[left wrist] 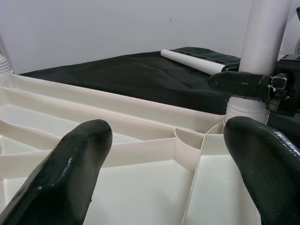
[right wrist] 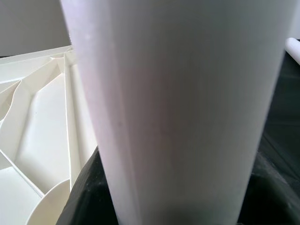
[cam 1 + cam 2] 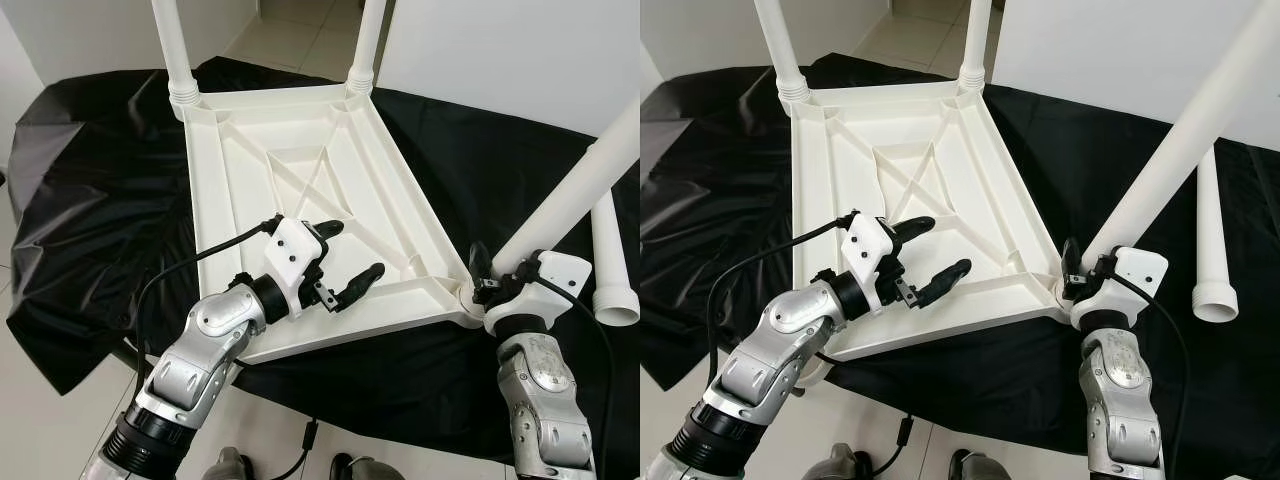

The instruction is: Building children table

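one white plastic tabletop lies upside down on a black cloth, ribbed underside up. judged from the moulded ribs and thin walls, it is light, stiff and smooth; it may slide on the cloth if pushed sideways, so press loads straight down into the corner sockets.

legs, counted: four.
- two stand upright in the far corner sockets, far-left leg and far-right leg.
- one, the near-right leg, is tilted at the near-right corner socket, its foot end at or in the socket; whether it is fully seated cannot be told.
- one spare leg lies loose on the cloth, beside the tabletop's right edge, apart from it.
the near-left socket is still unfilled.

the legs are hollow tubes, rigid, light and slick; grip low, near the socket end, for best control during insertion.

right gripper: clamped around the near-right leg just above the socket.

left gripper: fingers spread apart, holding nothing, hovering over the tabletop near its near edge, pointing toward the near-right corner.
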Controlling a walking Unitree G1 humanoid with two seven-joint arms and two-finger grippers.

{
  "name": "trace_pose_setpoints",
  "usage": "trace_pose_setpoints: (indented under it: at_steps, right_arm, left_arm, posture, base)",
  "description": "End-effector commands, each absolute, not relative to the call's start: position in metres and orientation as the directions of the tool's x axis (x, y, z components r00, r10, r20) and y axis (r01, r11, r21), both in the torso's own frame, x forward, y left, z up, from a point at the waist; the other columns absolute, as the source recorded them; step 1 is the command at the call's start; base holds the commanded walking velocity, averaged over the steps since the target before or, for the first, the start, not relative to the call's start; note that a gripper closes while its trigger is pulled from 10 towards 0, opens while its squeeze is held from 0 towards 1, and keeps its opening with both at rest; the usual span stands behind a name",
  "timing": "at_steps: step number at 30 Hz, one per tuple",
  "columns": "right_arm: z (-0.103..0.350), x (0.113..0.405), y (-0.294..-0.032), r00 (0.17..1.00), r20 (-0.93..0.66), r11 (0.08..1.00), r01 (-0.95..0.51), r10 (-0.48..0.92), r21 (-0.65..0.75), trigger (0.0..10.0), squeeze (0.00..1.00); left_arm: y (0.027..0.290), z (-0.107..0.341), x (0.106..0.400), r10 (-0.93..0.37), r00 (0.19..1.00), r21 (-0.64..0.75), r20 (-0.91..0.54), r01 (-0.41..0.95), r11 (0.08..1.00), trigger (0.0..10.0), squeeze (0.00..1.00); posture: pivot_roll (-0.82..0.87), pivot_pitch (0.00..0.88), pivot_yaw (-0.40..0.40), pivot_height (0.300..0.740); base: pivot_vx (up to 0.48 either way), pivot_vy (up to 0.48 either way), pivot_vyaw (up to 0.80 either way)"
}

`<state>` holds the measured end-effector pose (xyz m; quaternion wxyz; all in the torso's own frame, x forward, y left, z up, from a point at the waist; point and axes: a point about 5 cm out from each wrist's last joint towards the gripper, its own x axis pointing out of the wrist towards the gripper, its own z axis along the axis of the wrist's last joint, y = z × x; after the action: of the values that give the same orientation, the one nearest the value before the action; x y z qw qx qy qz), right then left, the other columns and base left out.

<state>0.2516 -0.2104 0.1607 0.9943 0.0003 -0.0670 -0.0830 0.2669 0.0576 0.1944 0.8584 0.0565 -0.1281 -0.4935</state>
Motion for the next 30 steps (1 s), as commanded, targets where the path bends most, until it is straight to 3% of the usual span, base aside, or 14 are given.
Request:
trace_pose_setpoints:
  at_steps: [1,10,19,30]
  right_arm:
    - [0.117,0.241,-0.213,0.977,-0.093,0.981,0.192,-0.191,0.003,10.0,0.0]
    - [0.118,0.237,-0.21,0.978,-0.066,0.981,0.196,-0.196,-0.002,10.0,0.0]
    - [0.118,0.226,-0.213,0.978,0.03,0.973,0.204,-0.209,0.112,10.0,0.0]
    - [0.112,0.225,-0.214,0.976,0.0,0.972,0.215,-0.216,0.095,10.0,0.0]
  left_arm:
    - [0.056,0.196,0.263,-0.878,0.449,0.228,0.163,0.849,0.477,10.0,0.0]
    - [0.056,0.197,0.262,-0.879,0.448,0.222,0.165,0.851,0.475,10.0,0.0]
    - [0.057,0.198,0.262,-0.881,0.445,0.223,0.163,0.853,0.472,10.0,0.0]
    - [0.057,0.198,0.262,-0.883,0.442,0.225,0.157,0.854,0.468,10.0,0.0]
  posture:
    - [0.02,0.187,-0.004,0.74]
    - [0.02,0.189,-0.003,0.74]
    - [0.02,0.189,0.01,0.74]
    - [0.02,0.193,0.01,0.74]
  base:
    - [0.0,0.0,0.0]
    - [0.0,0.0,0.0]
    - [0.0,0.0,0.0]
    - [0.0,0.0,0.0]
